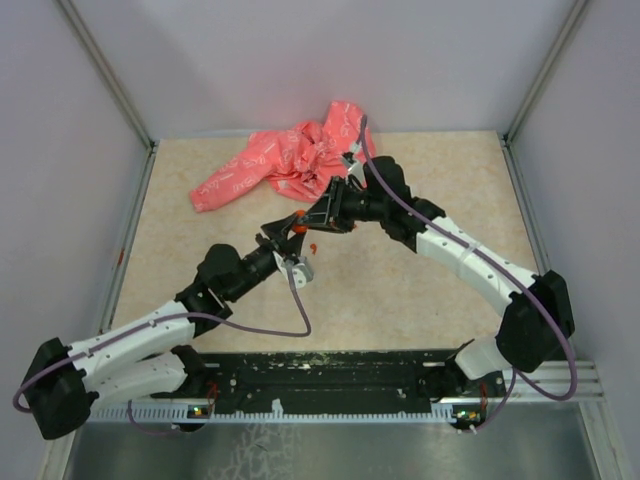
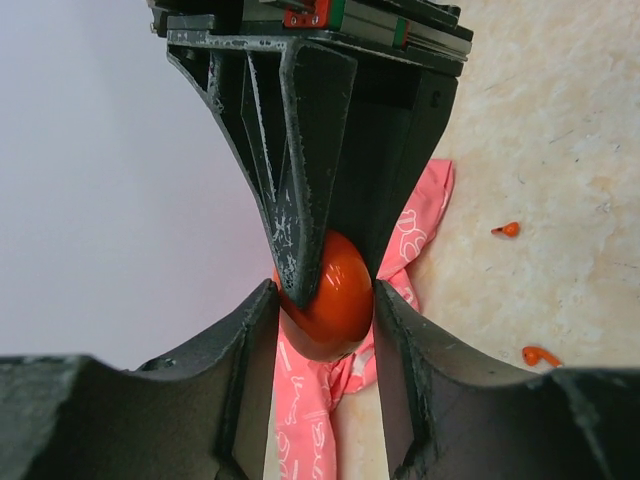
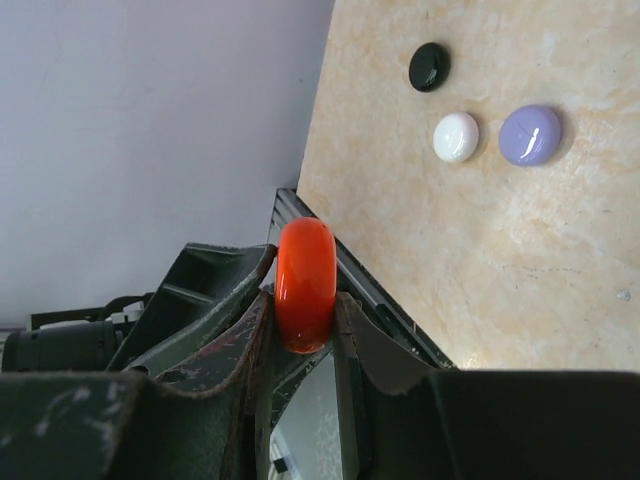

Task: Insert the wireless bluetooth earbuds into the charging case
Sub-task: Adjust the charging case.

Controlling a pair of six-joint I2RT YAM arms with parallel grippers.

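Right hand (image 3: 303,300) clamps the case (image 3: 305,262) edge-up; left hand (image 2: 322,298) brackets it, grip unclear: steady both, then pry.

A robot lab cell: white panels (image 1: 300,60), aluminium corner posts (image 1: 107,75), beige tabletop (image 1: 420,300), black mounting rail (image 1: 330,375).

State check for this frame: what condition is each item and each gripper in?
charging case: off the table, on edge, looks closed.
right gripper: shut on the case.
left gripper: fingers against the case's sides.
earbuds: both loose on the table, outside the case.
pink cloth: crumpled at the far edge.
black disc: lying flat.
white disc: lying flat.
lavender disc: lying flat.
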